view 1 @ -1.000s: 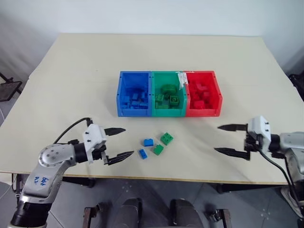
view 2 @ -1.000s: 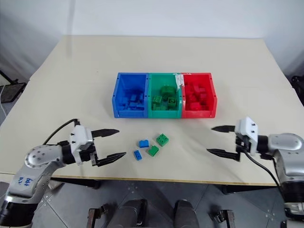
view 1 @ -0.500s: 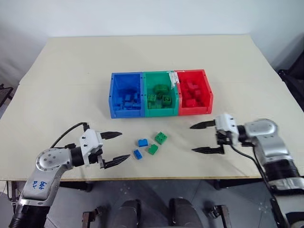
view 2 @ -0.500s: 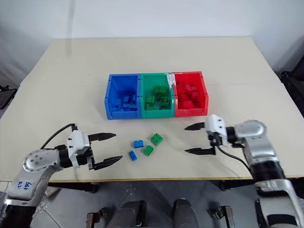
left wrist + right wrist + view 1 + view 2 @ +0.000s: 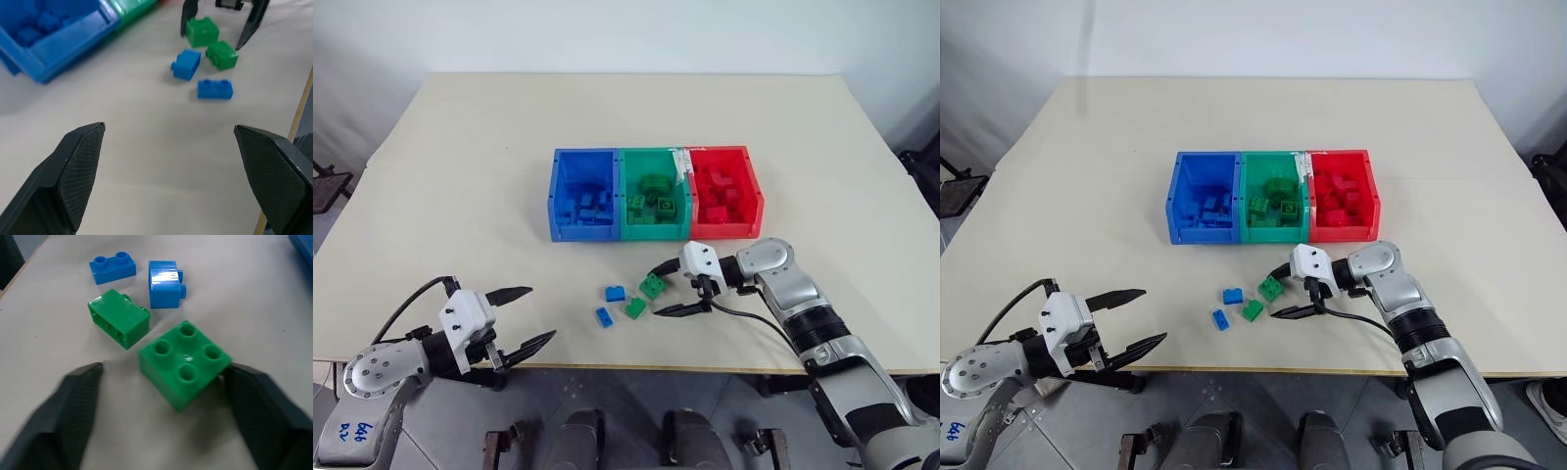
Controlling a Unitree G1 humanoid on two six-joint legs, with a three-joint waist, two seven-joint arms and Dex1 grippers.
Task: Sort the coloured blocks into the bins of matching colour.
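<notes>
Two green blocks (image 5: pixel 653 286) (image 5: pixel 635 307) and two blue blocks (image 5: pixel 615 293) (image 5: pixel 604 316) lie loose on the table in front of the bins. The blue bin (image 5: pixel 555 191), green bin (image 5: pixel 654 231) and red bin (image 5: pixel 759 191) stand joined in a row, each holding several bricks. My right gripper (image 5: pixel 659 292) is open, with one finger on each side of the square green block (image 5: pixel 186 362). One finger (image 5: pixel 264 416) is close against the block and the other stands off it. My left gripper (image 5: pixel 539 313) hangs open over the near left edge, well apart from the blocks.
The beige table (image 5: pixel 460 147) stretches wide behind and beside the bins. A white label (image 5: pixel 680 162) sticks up at the rim between the green and red bins. The table's front edge (image 5: pixel 636 369) runs just below the loose blocks.
My right gripper has swung left to the loose blocks and narrowed its jaws around the square green block. The left gripper has drawn back toward the near left edge, still open.
</notes>
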